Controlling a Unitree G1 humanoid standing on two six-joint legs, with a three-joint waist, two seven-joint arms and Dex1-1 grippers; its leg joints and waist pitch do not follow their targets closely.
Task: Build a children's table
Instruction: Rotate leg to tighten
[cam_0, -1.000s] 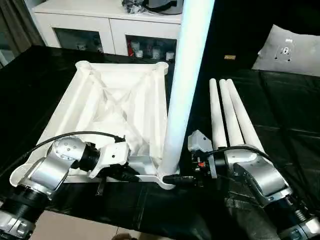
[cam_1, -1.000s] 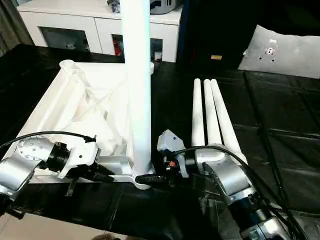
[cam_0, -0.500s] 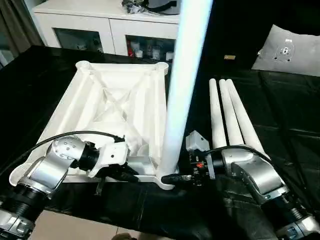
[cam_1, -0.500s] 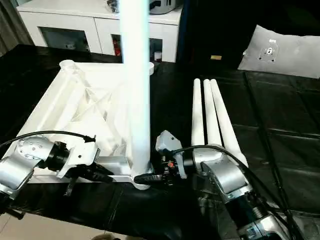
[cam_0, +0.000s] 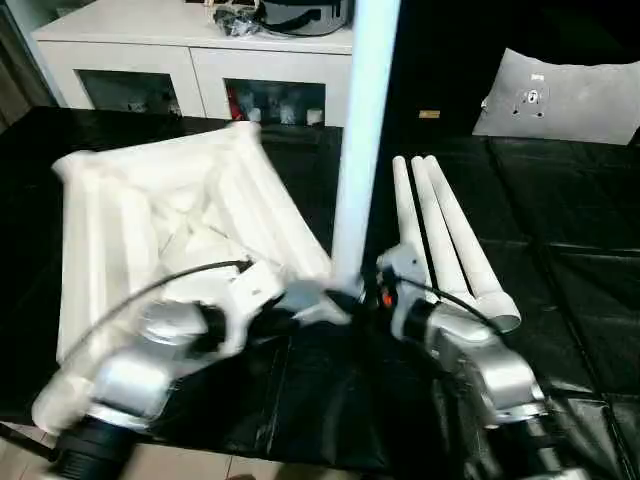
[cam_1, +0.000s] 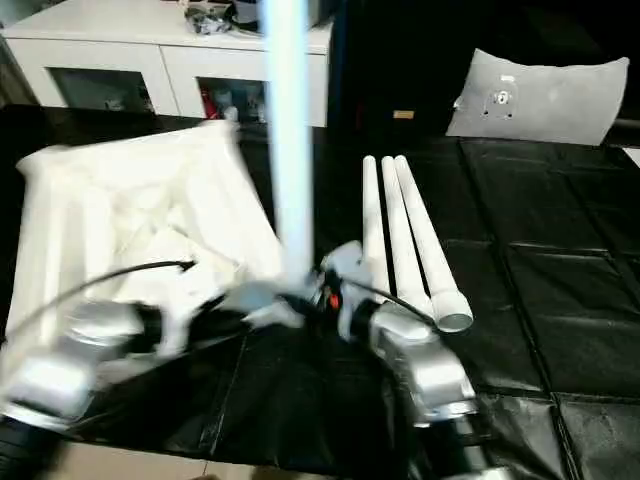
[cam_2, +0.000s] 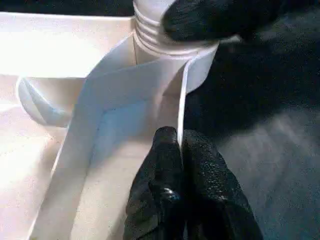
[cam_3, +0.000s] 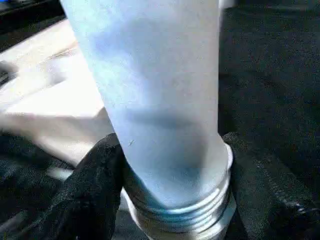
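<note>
At the table top's (cam_0: 170, 210) near corner socket: upright leg (cam_3: 155, 100), threaded base clasped between right gripper (cam_3: 175, 165) fingers. In left wrist view: left gripper (cam_2: 181, 150) pinching the top's thin rim wall.

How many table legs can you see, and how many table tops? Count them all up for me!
Standing leg: 1
Lying legs: 3
Table top: 1
Total: 5
</note>
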